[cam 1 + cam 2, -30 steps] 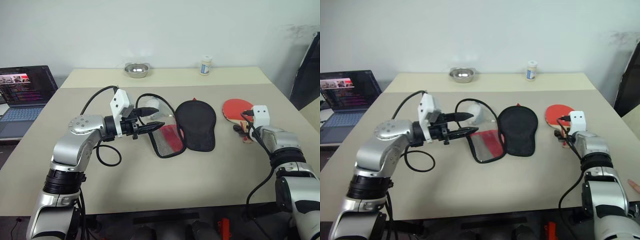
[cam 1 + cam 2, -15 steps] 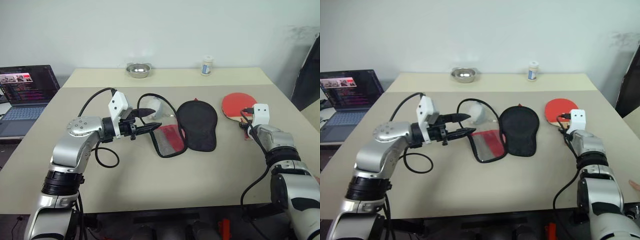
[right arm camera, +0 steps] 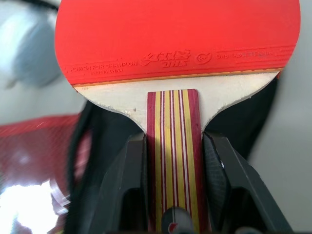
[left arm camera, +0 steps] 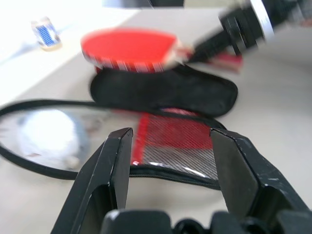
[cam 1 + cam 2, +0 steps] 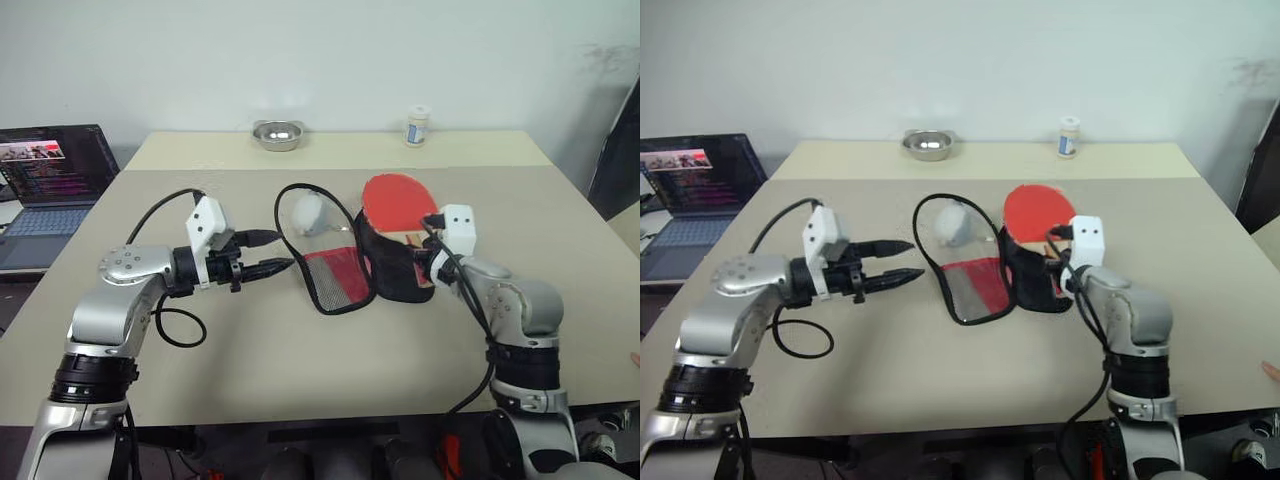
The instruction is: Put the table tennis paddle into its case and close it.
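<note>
Paddle (image 5: pixel 400 203) is gripped by its handle in right claw (image 5: pixel 428 262) and held over the black half of the case (image 5: pixel 395 262), centre frame. Case lies unzipped on bench (image 5: pixel 300 370). Left claw (image 5: pixel 275 252) is held open, empty, left of the case. Insertion & closing not yet done.

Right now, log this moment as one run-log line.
stage: paddle lifted, not yet in case | right claw: shut on table tennis paddle handle, over case | left claw: open, beside case | case: open on table

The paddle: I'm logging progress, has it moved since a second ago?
Yes. The paddle, gripped by the right gripper, has moved left from the bare table to above the case.
</note>
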Motion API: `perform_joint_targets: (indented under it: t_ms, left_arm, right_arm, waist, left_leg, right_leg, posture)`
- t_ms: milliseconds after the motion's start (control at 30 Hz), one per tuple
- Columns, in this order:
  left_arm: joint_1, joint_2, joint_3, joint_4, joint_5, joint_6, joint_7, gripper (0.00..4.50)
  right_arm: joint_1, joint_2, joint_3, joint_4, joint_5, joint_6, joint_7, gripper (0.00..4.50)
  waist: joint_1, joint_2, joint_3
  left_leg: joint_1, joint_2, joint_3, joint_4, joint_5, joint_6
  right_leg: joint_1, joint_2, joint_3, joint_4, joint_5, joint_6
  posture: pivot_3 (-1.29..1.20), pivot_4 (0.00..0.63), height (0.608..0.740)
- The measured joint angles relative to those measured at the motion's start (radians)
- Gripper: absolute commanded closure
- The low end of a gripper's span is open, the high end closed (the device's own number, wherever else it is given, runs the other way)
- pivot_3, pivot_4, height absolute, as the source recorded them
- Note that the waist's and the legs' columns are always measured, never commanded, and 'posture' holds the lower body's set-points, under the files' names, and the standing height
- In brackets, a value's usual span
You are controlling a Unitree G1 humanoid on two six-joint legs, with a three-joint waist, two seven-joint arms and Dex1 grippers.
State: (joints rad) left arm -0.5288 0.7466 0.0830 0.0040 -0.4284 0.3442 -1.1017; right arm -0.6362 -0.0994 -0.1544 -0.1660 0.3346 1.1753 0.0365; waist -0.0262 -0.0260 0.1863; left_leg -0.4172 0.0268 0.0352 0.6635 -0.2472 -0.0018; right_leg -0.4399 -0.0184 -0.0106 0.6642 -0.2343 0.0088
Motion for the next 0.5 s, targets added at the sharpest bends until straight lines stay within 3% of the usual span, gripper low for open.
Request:
perform_joint_targets:
  t_ms: [500]
  left_arm:
    - [-0.004, 0.000, 0.003, 0.001, -0.003, 0.000, 0.021, 1.76]
  right_arm:
    - [-0.017, 0.016, 0.018, 0.240, -0.079, -0.192, -0.026, 3.36]
  waist:
    - [-0.006, 0.000, 0.000]
  left_leg:
    - [0.000, 0.002, 0.000, -0.001, 0.000, 0.000]
  right_leg:
    - [-0.001, 0.000, 0.001, 0.000, 0.001, -0.002]
  posture:
    - [0.00, 0.150, 0.740]
